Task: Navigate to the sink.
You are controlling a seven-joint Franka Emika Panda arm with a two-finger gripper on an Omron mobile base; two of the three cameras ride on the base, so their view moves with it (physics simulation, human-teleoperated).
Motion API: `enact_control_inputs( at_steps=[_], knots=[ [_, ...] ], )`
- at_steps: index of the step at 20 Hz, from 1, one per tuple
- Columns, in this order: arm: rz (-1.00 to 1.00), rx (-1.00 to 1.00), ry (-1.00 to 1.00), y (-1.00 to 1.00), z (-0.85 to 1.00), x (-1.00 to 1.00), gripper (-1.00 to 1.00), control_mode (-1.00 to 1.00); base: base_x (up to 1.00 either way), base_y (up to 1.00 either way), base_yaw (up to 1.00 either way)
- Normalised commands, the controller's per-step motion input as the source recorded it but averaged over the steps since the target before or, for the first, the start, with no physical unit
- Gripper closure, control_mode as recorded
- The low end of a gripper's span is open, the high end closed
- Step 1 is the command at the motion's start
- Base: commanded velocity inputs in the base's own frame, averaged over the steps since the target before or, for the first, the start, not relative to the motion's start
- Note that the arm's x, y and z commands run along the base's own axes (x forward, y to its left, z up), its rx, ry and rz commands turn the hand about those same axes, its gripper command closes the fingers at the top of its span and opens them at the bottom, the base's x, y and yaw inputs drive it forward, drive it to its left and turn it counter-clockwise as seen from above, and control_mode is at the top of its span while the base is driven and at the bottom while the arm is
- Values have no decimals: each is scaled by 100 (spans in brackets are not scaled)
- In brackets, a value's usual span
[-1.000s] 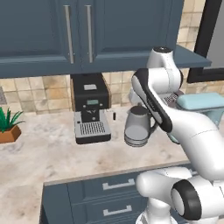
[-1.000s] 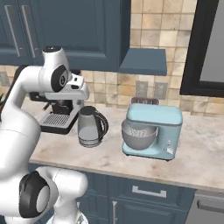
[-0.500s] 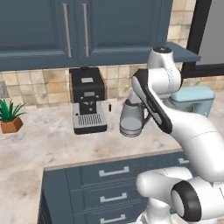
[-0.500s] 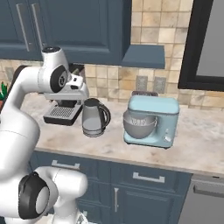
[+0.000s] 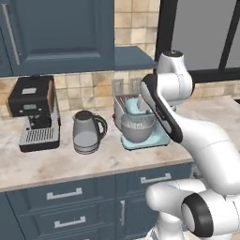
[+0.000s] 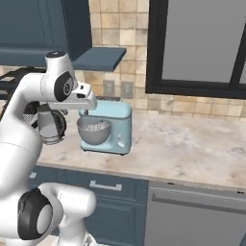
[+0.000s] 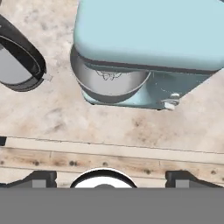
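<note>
End effector (image 7: 111, 177) spread wide and carrying nothing, hanging in front of the mixer (image 7: 144, 52).

Its fingertips (image 7: 41, 178) stand far apart over the table's (image 6: 192, 144) front edge, with the kettle (image 5: 87, 132) and coffee machine (image 5: 35, 119) farther left. No sink is visible yet; judging by the window (image 6: 202, 43), it probably lies further right, so the base should drive along the table edge with the arm tucked.

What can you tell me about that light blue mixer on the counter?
The stand mixer is pale blue, with a rounded tilt head over a shiny metal bowl seated on its base. A whisk-like attachment shows inside the bowl, and a small knob sits on its side. It stands upright on the marble-look counter, near the tiled wall, beside a glass kettle it doesn't touch.
</note>
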Motion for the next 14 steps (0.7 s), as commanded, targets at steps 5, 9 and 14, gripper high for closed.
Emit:
enact_control_inputs(
  at_steps=[5, 9, 14],
  knots=[
    [0, 0, 0, 0, 0, 0, -100, 100, -5, -100, 0],
    [0, 0, 0, 0, 0, 0, -100, 100, 0, -100, 0],
    [0, 0, 0, 0, 0, 0, -100, 100, 0, -100, 0]
  ],
)
